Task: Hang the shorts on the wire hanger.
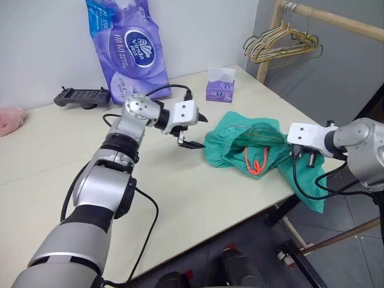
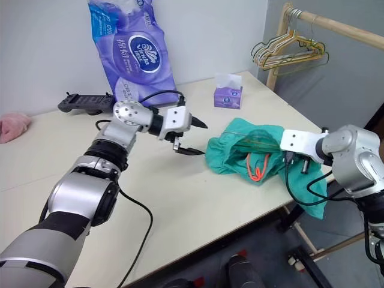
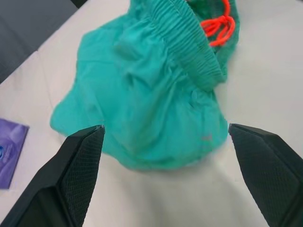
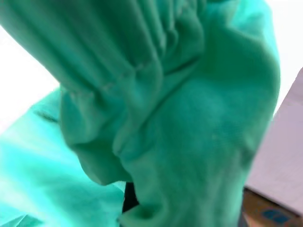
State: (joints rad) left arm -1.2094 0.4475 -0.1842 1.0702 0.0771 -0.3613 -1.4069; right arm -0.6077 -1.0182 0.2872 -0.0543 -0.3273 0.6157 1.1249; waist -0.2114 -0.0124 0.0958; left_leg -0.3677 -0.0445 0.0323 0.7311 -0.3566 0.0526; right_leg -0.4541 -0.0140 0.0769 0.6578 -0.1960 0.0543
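The left gripper (image 1: 197, 131) is held wide open and empty beside the shorts (image 1: 231, 144). The shorts are pinched tight by the right gripper (image 1: 297, 157) at the table (image 1: 180, 192) edge.

Table (image 1: 198, 198): pale cream top, set against white wall.
Tissue multipack (image 1: 127, 45): purple/blue plastic wrap, upright at back edge of table, leaning on wall.
Tissue box (image 1: 219, 87): small, purple, white tissue sticking out of top; stands nr back right corner of table.
Game controller (image 1: 82, 97): black, flat on table, just beside multipack on its left.
Pink cloth (image 1: 11, 120): soft, bunched, at far left edge of table.
Clothes rail (image 1: 336, 21): pale wood bar on a slanted wood post, right of table.
Hangers (image 1: 282, 45): bunch of pale gold-green wire ones, hooked over rail.
Floor (image 1: 354, 210): dark grey tiles.
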